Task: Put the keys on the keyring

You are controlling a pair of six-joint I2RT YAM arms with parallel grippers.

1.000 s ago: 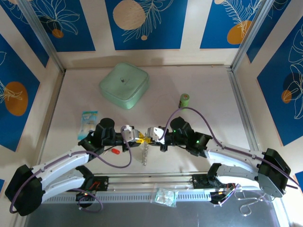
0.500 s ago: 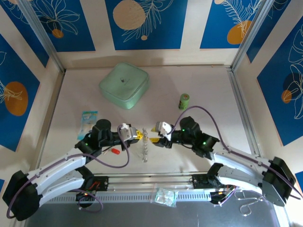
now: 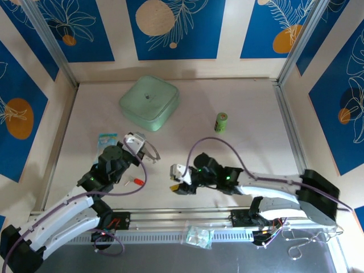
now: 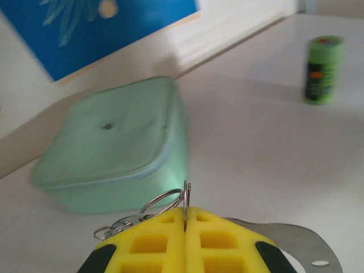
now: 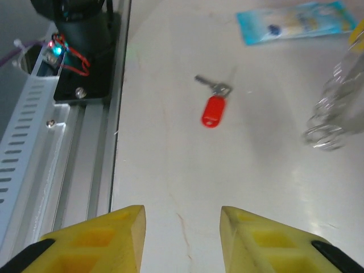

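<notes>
My left gripper is shut on the keyring, a thin silvery chain that trails from its tips above the table. In the left wrist view the yellow pads press together on a metal ring, with linked rings hanging to the left. The red-headed key lies flat on the table near the front rail. My right gripper is low over the table to the right of that key, open and holding nothing. In the right wrist view the red key lies ahead of the jaws and the blurred chain hangs at the right.
A pale green square box sits at the back left, just beyond the left gripper. A green cylinder stands at the right. A blue packet lies left of the left arm. The metal rail runs along the front edge.
The right gripper has opened, let go and dropped forward-left toward the table. The left gripper has swung back and left, carrying the keyring with it.
</notes>
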